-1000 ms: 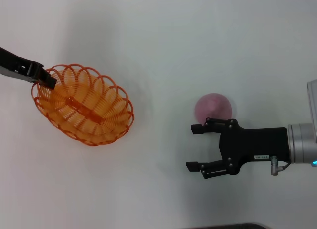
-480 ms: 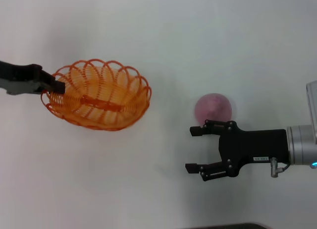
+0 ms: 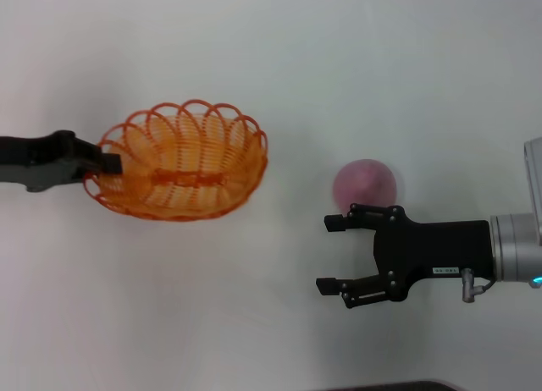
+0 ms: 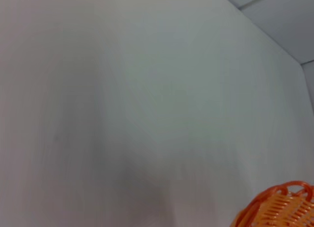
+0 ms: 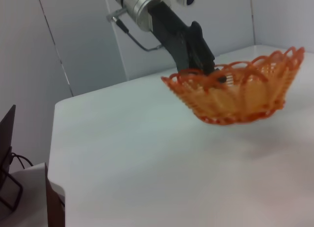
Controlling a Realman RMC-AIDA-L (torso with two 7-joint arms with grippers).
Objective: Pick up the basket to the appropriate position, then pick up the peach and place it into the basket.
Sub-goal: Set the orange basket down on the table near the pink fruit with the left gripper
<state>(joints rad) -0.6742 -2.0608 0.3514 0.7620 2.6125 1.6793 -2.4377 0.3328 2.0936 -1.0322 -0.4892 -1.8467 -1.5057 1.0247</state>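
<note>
The left gripper point(image 3: 108, 163) pinches the basket point(image 3: 182, 171) by its rim, apparently lifted. Right gripper point(image 3: 337, 254) gapes beside the peach point(image 3: 364, 184), right of the basket; smooth, grip its middle.

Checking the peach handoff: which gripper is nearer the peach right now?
Right. The right gripper is open just beside the peach, not touching it. The left gripper is far across the table, shut on the basket rim.
</note>
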